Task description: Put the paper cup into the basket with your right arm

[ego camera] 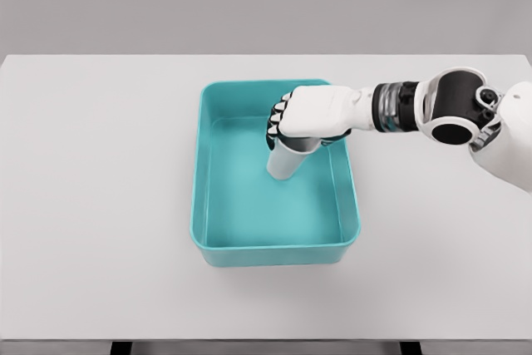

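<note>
Nearest the camera runs the front edge of a smooth, matte pale-grey tabletop (pixel 91 205), flat and unmarked, with dark supports just showing beneath it. On its middle sits a teal basket (pixel 274 253), a rectangular plastic-looking tub with rounded corners, a thick rolled rim and slightly sloping walls, its inner floor plain and glossy. From the right edge comes the robot's white right arm, its shell smooth and rounded, with a black spherical joint and a ringed grey-and-black wrist cuff. The right hand (pixel 309 115) reaches over the basket's far right part, knuckles up, its white fingers (pixel 279 114) with dark joints curled around the top of a paper cup (pixel 287 162). This cup is a plain white tapered cylinder, held nearly upright with a slight tilt, its lower end down inside the basket's walls; whether it touches the basket floor cannot be told.
</note>
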{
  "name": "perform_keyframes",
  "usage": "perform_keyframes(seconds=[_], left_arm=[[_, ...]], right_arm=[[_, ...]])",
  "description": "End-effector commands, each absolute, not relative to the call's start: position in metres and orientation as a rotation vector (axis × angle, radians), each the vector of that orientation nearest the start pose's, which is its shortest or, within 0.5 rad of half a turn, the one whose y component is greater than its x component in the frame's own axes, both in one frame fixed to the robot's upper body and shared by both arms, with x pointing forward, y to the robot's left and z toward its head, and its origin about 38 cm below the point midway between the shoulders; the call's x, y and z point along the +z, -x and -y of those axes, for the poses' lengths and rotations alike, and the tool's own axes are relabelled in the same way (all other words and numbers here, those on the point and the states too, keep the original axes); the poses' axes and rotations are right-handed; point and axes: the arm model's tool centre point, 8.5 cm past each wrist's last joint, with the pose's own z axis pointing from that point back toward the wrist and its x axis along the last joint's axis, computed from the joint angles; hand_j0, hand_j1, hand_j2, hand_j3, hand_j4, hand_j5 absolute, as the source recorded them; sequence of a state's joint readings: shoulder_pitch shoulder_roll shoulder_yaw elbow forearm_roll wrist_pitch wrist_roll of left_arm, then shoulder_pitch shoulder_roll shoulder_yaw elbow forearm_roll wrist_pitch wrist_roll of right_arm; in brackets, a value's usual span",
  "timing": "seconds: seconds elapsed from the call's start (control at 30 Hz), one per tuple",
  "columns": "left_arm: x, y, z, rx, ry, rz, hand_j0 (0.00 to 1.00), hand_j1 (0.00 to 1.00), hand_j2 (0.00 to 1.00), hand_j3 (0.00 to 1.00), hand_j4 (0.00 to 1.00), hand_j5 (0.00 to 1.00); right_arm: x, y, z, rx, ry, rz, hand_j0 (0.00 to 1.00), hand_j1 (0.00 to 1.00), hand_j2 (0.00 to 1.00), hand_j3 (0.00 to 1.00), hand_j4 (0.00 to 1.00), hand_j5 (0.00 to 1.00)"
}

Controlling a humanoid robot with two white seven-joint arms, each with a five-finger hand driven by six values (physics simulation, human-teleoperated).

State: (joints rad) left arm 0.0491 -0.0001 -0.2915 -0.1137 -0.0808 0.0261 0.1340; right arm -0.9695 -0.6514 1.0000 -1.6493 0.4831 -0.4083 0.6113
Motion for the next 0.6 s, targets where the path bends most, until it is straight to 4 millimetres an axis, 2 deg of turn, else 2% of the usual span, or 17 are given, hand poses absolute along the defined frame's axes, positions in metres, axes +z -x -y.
perform_keyframes(seconds=[0.0,0.27,0.57], left_arm=[[-0.2626,-0.0083,-0.2717,-0.372,-0.202,0.048,1.0,1.0,1.0,1.0,1.0,1.0],[-0.2626,-0.0083,-0.2717,-0.372,-0.202,0.048,1.0,1.0,1.0,1.0,1.0,1.0],[-0.2626,-0.0083,-0.2717,-0.372,-0.202,0.048,1.0,1.0,1.0,1.0,1.0,1.0]], right_arm=[[0.2516,-0.4254,0.1415,-2.918,-0.478,-1.641,0.68,0.68,0.68,0.68,0.68,0.68],[0.2517,-0.4253,0.1413,-2.917,-0.477,-1.638,0.7,0.7,0.7,0.7,0.7,0.7],[0.2515,-0.4254,0.1414,-2.915,-0.492,-1.623,0.81,0.81,0.81,0.81,0.81,0.81]])
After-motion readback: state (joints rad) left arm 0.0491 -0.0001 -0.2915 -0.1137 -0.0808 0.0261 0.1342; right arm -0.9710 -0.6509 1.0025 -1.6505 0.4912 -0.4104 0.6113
